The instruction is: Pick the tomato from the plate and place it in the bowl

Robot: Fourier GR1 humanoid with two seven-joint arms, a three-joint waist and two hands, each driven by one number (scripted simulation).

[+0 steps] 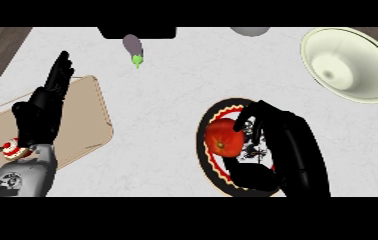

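**Hidden and cut-off parts.** The black right hand (284, 134) lies over the right half of the round black plate with a red and cream patterned rim (201, 143) and hides much of that half. Its fingers are curled round the right side of the round red tomato (221, 140), with one fingertip reaching over the tomato's upper right. The surface under the fingers cannot be seen. The tomato is on the plate, left of the plate's middle, with its left face exposed. Whether its underside touches the plate cannot be told.

Up and to the right of the plate, well apart from it, stands the cream round bowl (354, 49), clipped by the view's right edge. Beyond the plate, a grey rounded object (249, 31) and a flat black object (136, 32) are cut by the upper edge (neither can be identified). A small purple eggplant with a green stem (132, 45) lies up and to the left of the plate.

Left of the plate, a pale wooden cutting board (85, 119) runs out of view. The black left hand (44, 104) rests over it, fingers straight and pointing up. A small red and white item (12, 150) beside its wrist is too partial to name.

**Edges and open room.** Bare white marbled table (170, 99) separates the plate from the board. The stretch between plate and bowl is likewise bare. The plate's near rim lies close to the view's lower edge.
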